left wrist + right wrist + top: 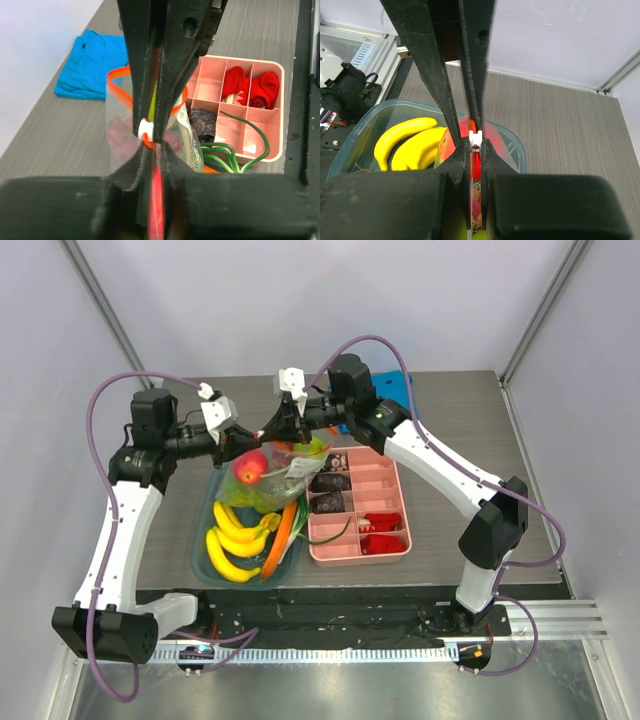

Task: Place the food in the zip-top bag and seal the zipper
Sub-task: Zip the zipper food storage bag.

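The zip-top bag (pixel 268 478) hangs in the air over a teal tray, held at its mouth by both grippers. A small red fruit (pixel 250 469) and a green apple (pixel 263 498) show through the clear plastic. My left gripper (pixel 250 438) and right gripper (pixel 276 430) meet tip to tip on the zipper. In the left wrist view my left gripper (pixel 152 146) is shut on the orange-red zipper (pixel 156 190), with a white slider (pixel 145 129) at its tips. In the right wrist view my right gripper (pixel 476 144) is shut on the strip at the slider (pixel 476 137).
The teal tray (pixel 203 530) holds yellow bananas (pixel 235 540) and an orange carrot (pixel 284 532). A pink divided box (pixel 388 550) to its right holds dark and red pieces, and a green stem reaches over it from the tray. A blue cloth (pixel 92 64) lies at the back of the table.
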Robot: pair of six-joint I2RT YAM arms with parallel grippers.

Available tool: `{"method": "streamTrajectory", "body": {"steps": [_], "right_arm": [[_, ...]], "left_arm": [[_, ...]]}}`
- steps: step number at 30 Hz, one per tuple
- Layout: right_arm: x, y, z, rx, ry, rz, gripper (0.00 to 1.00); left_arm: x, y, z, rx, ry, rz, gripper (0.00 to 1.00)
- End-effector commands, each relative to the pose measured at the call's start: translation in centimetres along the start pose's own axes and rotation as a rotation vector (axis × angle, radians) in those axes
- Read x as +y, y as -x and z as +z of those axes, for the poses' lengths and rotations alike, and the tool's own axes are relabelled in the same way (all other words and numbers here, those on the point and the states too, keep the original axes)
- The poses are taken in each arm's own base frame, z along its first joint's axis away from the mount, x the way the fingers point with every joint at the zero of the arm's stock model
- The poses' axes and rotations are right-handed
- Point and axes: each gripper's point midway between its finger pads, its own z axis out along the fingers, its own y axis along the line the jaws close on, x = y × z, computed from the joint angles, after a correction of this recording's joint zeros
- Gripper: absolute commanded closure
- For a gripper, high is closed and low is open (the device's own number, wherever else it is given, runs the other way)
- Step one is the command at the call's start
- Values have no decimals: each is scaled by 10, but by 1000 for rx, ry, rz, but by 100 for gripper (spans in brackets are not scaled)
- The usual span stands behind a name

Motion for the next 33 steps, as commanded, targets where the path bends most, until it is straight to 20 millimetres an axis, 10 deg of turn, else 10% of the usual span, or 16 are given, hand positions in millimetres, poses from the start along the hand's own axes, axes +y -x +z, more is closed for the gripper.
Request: {"method": "streamTrajectory", "body": {"steps": [1,2,5,8,13,20,28,31,33], "right_arm": [[12,48,-10,-99,7,-64,99],[12,48,-11,-100,5,-64,99],[10,43,-15,-86,-24,-55,41],[6,30,-22,-61,-47,-53,14],[2,9,-23,-27,-68,-69,3],[-24,2,-9,-34,-118,-78,14],[-22,-7,-12,-27,-107,-131,97],[-17,0,-14,-42,-114,-140,99],[-16,3,-13,-42,-119,-145,99]], "left_arm": [[6,5,-2,23,24,39,100],[7,4,-2,24,27,39,100],[8,12,-8,-28,37,10,100],[7,17,-15,-83,26,-35,100],[-6,22,-16,-120,-25,-33,100],[-17,29,-18,-143,-65,-25,100],[-4,22,-23,-126,-15,-73,100],[6,20,-24,-114,31,-82,100],[11,21,-25,-106,61,-91,81]]}}
